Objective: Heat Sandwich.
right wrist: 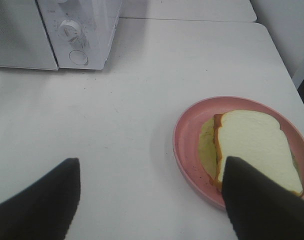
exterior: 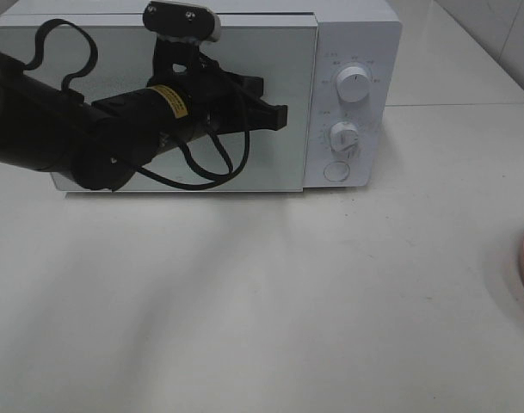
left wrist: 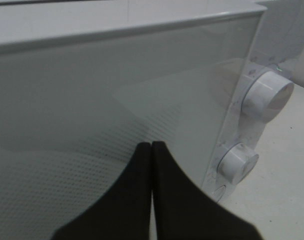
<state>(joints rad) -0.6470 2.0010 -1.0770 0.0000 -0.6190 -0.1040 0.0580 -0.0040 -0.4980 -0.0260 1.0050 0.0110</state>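
Sandwich (right wrist: 254,147) on pink plate (right wrist: 184,135), right gripper (right wrist: 152,200) jaws apart above; left gripper (left wrist: 152,150) jaws together at microwave (exterior: 356,52) door.

The high camera looks down and forward over the tabletop (exterior: 270,301) at the microwave (exterior: 356,34), taking in its whole front from mid-range. The left wrist camera sits very close to the door (left wrist: 92,100), looking past its fingers (left wrist: 137,200) along the glass towards the two knobs (left wrist: 266,95). The right wrist camera looks down from farther off across the tabletop at the plate (right wrist: 186,135), the microwave's knob panel in a far corner. All three views share that panel.
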